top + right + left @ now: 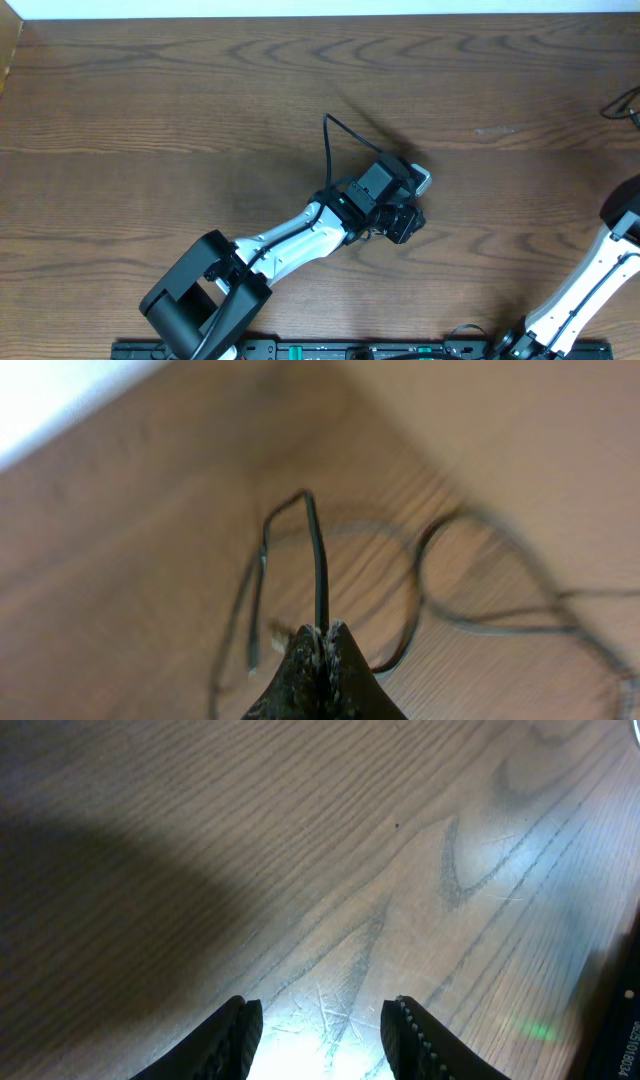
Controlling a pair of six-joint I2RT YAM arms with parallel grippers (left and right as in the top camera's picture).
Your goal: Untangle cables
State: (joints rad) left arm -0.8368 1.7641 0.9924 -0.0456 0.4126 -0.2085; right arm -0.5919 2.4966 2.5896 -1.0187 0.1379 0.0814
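- The black cable (320, 560) was thin and dark. In the right wrist view it was sharp only near the fingertips and blurred farther out.
- Its held stretch ran from 6 o'clock up to 12 o'clock, leaning slightly toward 11. At the top it bent sharply and fell back toward 7 o'clock.
- More of it lay in loose, blurred loops on the table (120, 560) from 1 to 3 o'clock of the fingertips.
- A small pale bit sat beside the tips at 9 o'clock, too blurred to name.
- The right gripper (322, 645) was clenched on the cable, its jaws pressed together around it.
- In the overhead view the cable was at the table's 3 o'clock edge.
- The left gripper (320, 1020) hung released over bare wood near the table's centre, fingers apart with nothing between them.
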